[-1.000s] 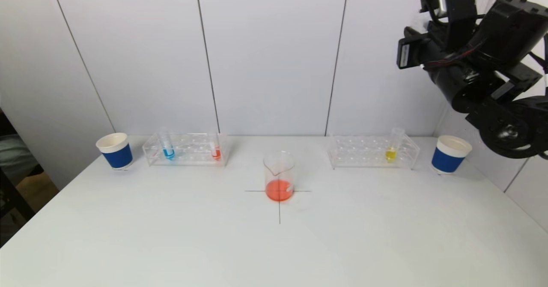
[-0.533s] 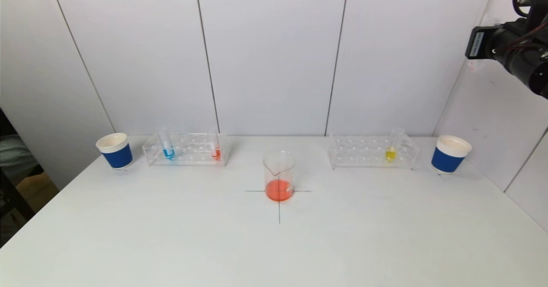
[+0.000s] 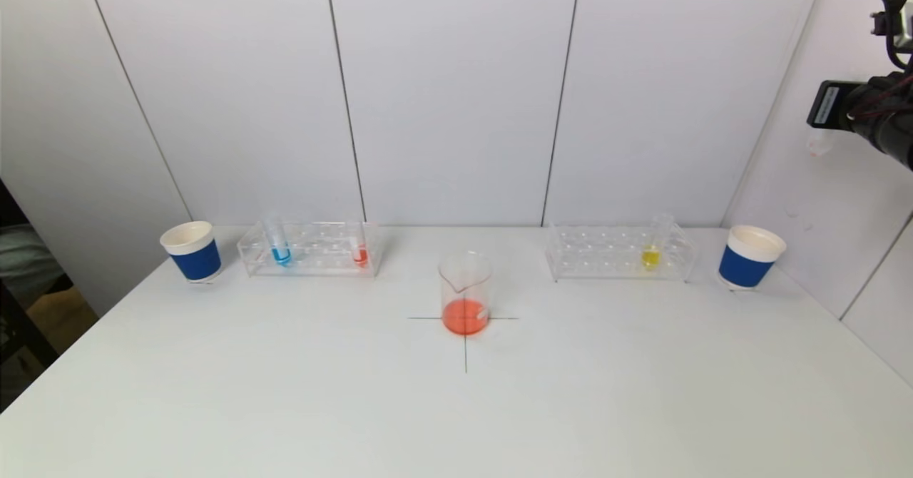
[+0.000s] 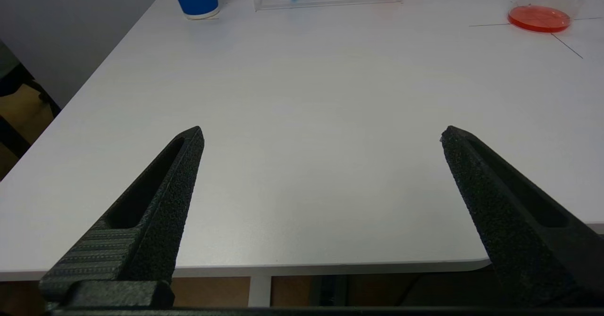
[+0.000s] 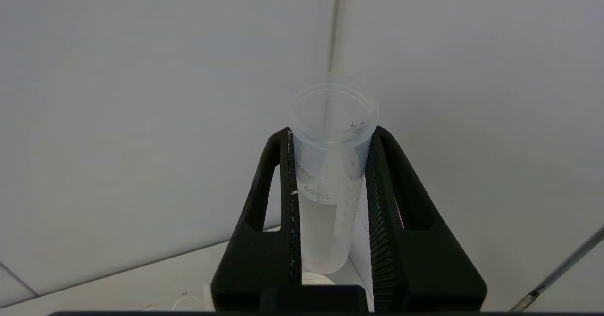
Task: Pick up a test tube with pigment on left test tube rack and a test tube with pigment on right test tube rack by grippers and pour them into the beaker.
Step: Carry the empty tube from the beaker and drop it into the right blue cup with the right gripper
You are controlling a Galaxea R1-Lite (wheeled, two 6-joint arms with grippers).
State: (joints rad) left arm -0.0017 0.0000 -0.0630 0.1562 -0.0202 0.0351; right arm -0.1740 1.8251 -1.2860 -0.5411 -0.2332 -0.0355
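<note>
A clear glass beaker (image 3: 465, 294) holding orange liquid stands on a black cross at the table's (image 3: 285, 392) middle. Near the far edge, the left clear plastic rack (image 3: 312, 248) holds a blue-tipped tube (image 3: 277, 241) and a red-tipped tube (image 3: 359, 250); the right rack (image 3: 619, 252) holds a yellow one (image 3: 654, 242). Blue paper cups (image 3: 192, 251) stand by both far corners. The right gripper (image 5: 330, 165), raised beside the white panelled wall, is clamped on an emptied clear test tube (image 5: 330, 165). The left gripper (image 4: 321, 137) hangs spread wide over the near edge.
</note>
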